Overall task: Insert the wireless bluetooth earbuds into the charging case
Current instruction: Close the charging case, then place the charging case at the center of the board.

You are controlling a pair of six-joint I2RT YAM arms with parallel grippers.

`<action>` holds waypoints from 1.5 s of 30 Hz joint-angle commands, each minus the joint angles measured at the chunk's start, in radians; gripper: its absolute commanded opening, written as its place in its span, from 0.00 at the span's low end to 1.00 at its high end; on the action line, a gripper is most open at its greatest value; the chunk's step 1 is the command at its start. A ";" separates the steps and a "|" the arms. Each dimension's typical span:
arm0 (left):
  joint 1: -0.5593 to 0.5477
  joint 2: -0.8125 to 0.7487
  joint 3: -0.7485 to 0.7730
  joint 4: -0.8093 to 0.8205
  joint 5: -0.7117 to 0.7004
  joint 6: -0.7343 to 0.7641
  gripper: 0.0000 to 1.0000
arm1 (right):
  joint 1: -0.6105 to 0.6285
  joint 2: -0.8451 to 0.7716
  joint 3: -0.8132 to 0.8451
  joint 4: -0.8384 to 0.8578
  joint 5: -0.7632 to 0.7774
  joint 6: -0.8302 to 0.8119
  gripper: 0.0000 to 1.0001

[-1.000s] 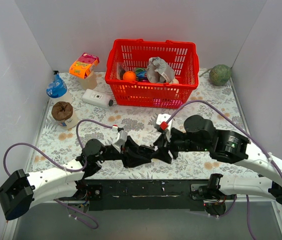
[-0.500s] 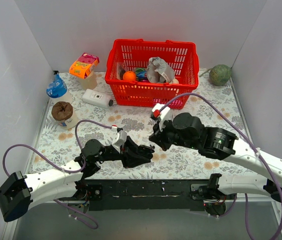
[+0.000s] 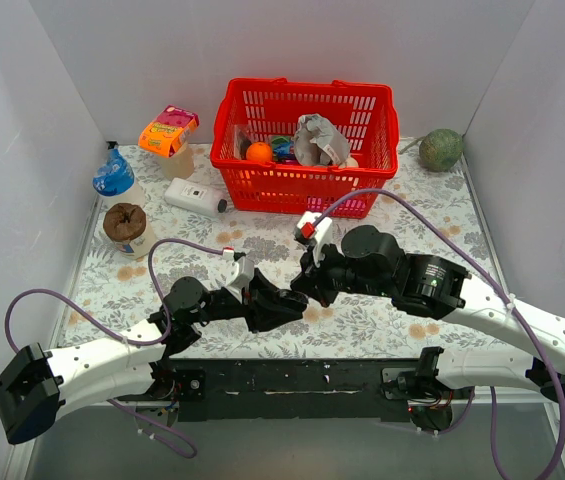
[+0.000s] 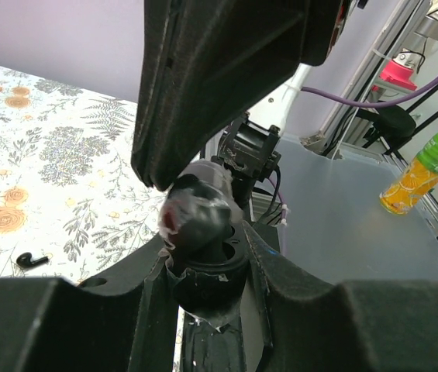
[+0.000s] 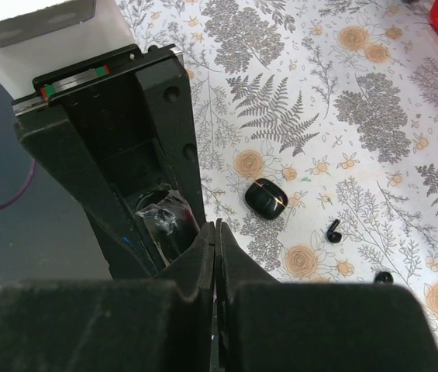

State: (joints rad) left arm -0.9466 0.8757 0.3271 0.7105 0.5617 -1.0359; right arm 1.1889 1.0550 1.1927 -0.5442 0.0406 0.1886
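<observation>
From above, the left gripper (image 3: pixel 284 300) and the right gripper (image 3: pixel 307 283) meet tip to tip near the middle of the tabletop's (image 3: pixel 262 235) near edge. In the left wrist view, the left fingers are clamped on the charging case (image 4: pixel 201 232), and an earbud (image 4: pixel 29 260) lies on the tabletop. In the right wrist view, the right jaws are pressed flat together, and a second earbud (image 5: pixel 384 277) lies near the earbud (image 5: pixel 332 230).

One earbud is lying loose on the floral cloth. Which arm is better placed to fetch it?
Right. The left gripper is shut on the charging case, so it is busy. The right gripper is shut with nothing visible between its fingers, and the earbud lies in view just ahead of its tips.
</observation>
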 commanded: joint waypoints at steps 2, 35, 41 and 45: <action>-0.006 -0.024 0.029 0.010 -0.032 0.017 0.00 | -0.002 -0.012 -0.028 0.055 -0.073 0.015 0.01; 0.474 0.884 0.529 -0.606 -0.101 -0.273 0.00 | -0.026 -0.185 -0.381 0.135 0.308 0.160 0.01; 0.486 0.944 0.537 -0.666 -0.102 -0.263 0.24 | -0.026 -0.185 -0.384 0.128 0.311 0.158 0.02; 0.494 0.934 0.503 -0.695 -0.106 -0.260 0.40 | -0.026 -0.187 -0.390 0.125 0.318 0.157 0.09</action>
State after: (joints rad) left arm -0.4648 1.8061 0.8612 0.1150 0.4824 -1.3296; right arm 1.1652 0.8810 0.8055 -0.4595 0.3523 0.3401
